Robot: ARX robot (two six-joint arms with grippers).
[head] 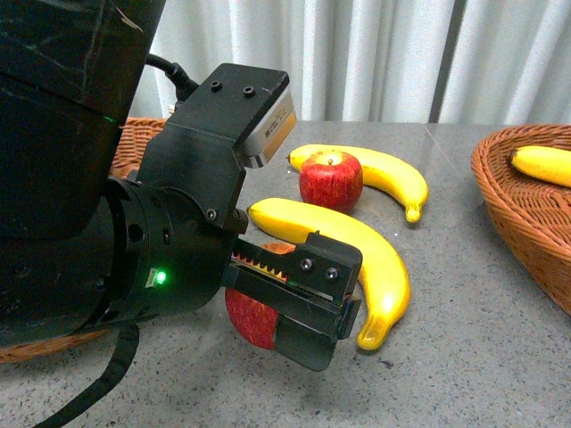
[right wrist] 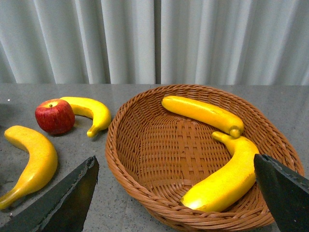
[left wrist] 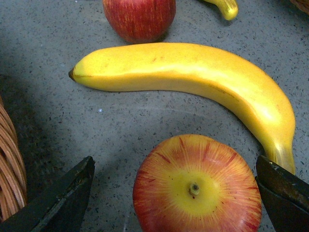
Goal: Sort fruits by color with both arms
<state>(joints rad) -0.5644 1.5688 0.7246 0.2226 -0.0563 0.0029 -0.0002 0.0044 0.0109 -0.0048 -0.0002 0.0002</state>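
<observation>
While hanging low over the table (head: 482, 357), straddles the near apple (left wrist: 195, 188) with the left gripper (left wrist: 175, 166): fingers (left wrist: 63, 198) spread wide, one on each side, not yet pressing on the fruit. Shows that apple sitting on the table, stem up, just beside the near banana (left wrist: 193, 72). Looks like the grasp step for a red fruit, with the pick not yet made. Calls next for closing on the apple's sides, then lifting straight up so as not to push the near banana, close to one finger, and carrying toward the left basket (left wrist: 7, 169), seen only as a wicker edge. Needs a centred pinch, judging by the smooth round skin, likely to slip otherwise. Leaves a far apple (head: 330, 180) close against a far banana (head: 393, 174) further back on the table. Holds the right gripper (right wrist: 174, 188) wide open too, empty, facing the right basket (right wrist: 145, 198) with two bananas (right wrist: 203, 113) inside.
</observation>
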